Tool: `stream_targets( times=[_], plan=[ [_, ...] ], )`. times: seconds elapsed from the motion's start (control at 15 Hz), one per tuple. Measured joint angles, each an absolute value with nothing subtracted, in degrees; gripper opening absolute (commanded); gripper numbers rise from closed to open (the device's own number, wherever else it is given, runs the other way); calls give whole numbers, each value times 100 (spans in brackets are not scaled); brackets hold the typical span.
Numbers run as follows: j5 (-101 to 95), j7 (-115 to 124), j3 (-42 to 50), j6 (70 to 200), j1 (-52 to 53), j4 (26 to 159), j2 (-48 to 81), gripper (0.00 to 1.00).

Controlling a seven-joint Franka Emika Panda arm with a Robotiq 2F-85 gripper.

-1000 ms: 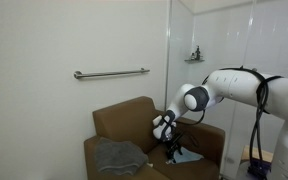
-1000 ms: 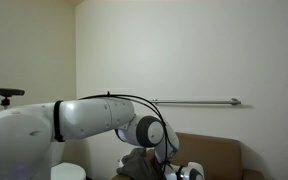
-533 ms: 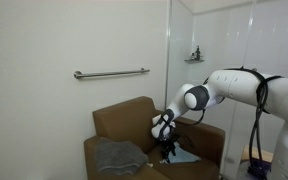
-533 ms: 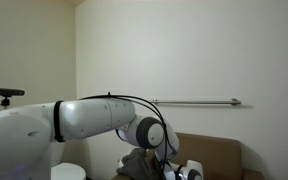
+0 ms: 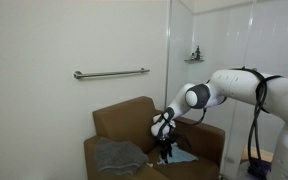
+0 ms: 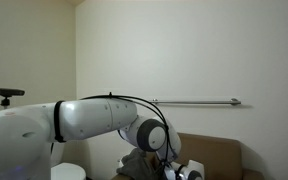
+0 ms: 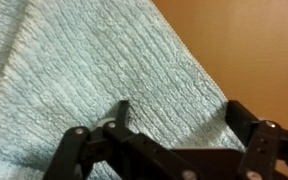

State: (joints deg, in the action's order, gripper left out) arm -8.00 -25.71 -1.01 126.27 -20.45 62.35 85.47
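Note:
My gripper (image 7: 179,112) is open, its two black fingers spread over a light blue ribbed cloth (image 7: 94,70) that lies flat on a brown seat (image 7: 254,50). One fingertip (image 7: 122,108) is over the cloth, the other sits at the cloth's edge. In an exterior view the gripper (image 5: 165,148) reaches down to the light blue cloth (image 5: 185,155) on a brown armchair (image 5: 124,122). In an exterior view only the arm (image 6: 114,118) and the wrist (image 6: 189,170) show, low above the chair.
A grey towel (image 5: 118,155) lies on the chair seat beside the blue cloth. A metal grab bar (image 5: 111,73) is on the wall above the chair. A glass partition stands behind the arm. A small shelf (image 5: 194,57) hangs on the far wall.
The gripper has lowered slightly toward the blue cloth and shifted a little along the chair seat. The blue cloth has moved a little; the grey towel has not moved.

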Motion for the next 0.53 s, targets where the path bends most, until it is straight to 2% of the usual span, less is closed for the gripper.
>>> stream_targets(
  times=[0.53],
  plan=[
    [-722,-2722,-123,12612,-2091,6234,8503,15]
  ],
)
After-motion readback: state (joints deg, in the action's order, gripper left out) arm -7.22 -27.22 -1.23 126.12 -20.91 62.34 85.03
